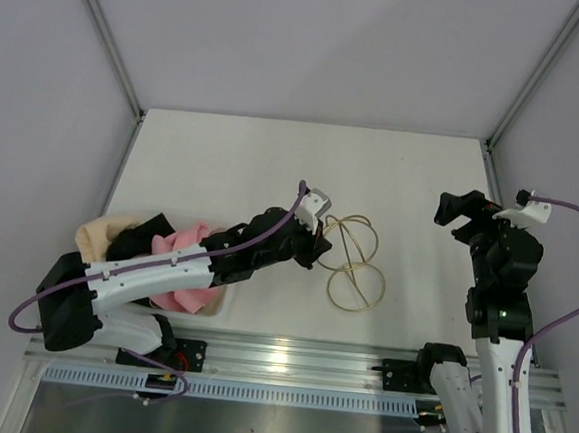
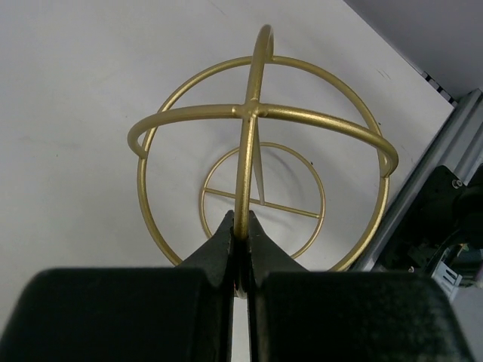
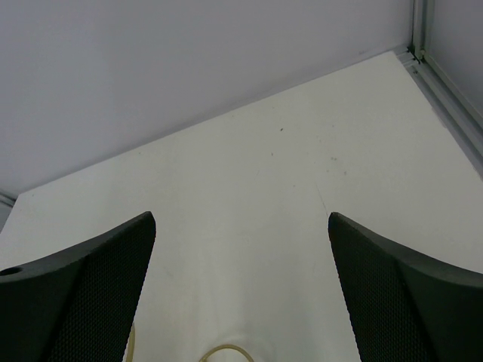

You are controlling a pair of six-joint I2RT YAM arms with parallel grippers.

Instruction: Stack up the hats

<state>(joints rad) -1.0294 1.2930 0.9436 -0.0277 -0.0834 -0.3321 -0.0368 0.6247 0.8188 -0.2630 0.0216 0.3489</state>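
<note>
White table [image 1: 273,165] between grey walls carries a gold wire stand [image 1: 354,267]. The left hand [image 2: 240,226] is clenched on one upright wire of the stand, probably to position it for stacking. The hats [image 1: 181,253] lie heaped left of the stand, partly under the left arm. The right hand [image 3: 241,222], right of the stand, is spread wide and empty.

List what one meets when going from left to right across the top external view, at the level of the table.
In order: beige hat → black hat → pink hat → left gripper, shut on a wire → gold wire stand → right gripper, open.
</note>
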